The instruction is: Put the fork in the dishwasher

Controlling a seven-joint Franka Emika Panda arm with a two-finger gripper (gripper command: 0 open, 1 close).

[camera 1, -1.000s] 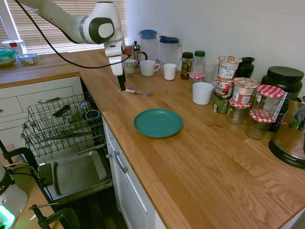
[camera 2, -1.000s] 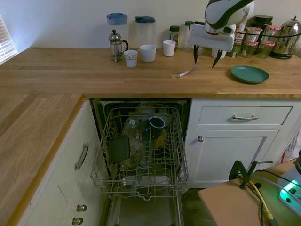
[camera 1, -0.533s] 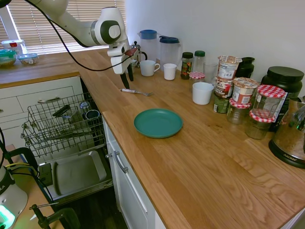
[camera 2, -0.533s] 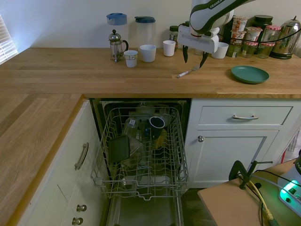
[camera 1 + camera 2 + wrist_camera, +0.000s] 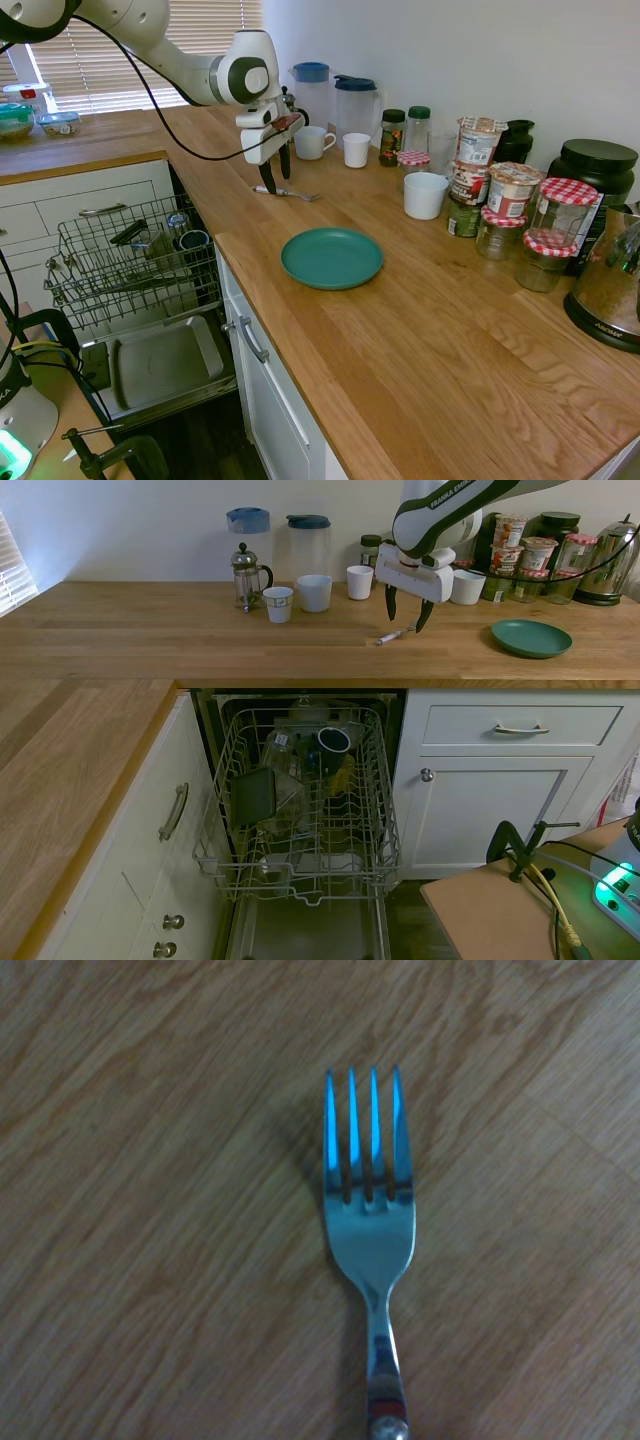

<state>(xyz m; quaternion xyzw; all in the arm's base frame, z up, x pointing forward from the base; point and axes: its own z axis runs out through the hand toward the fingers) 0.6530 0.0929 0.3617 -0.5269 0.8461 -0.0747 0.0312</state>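
Gripper (image 5: pixel 404 610) fingers spread, hovering over the fork (image 5: pixel 287 193) lying flat on the wooden countertop (image 5: pixel 420 300) directly beneath. Descend straight, straddle the handle, pinch low; dishwasher (image 5: pixel 305 800) afterwards.

White wall (image 5: pixel 520 50), wooden worktop (image 5: pixel 450 330), white cabinets (image 5: pixel 500 770) — slatted blinds (image 5: pixel 120 60) glowing with daylight.

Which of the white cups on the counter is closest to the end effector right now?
The small cup just right of the handled mug in the first exterior view. The handled mug, the cup beside the coffee press and the wide cup by the jars stand farther off.
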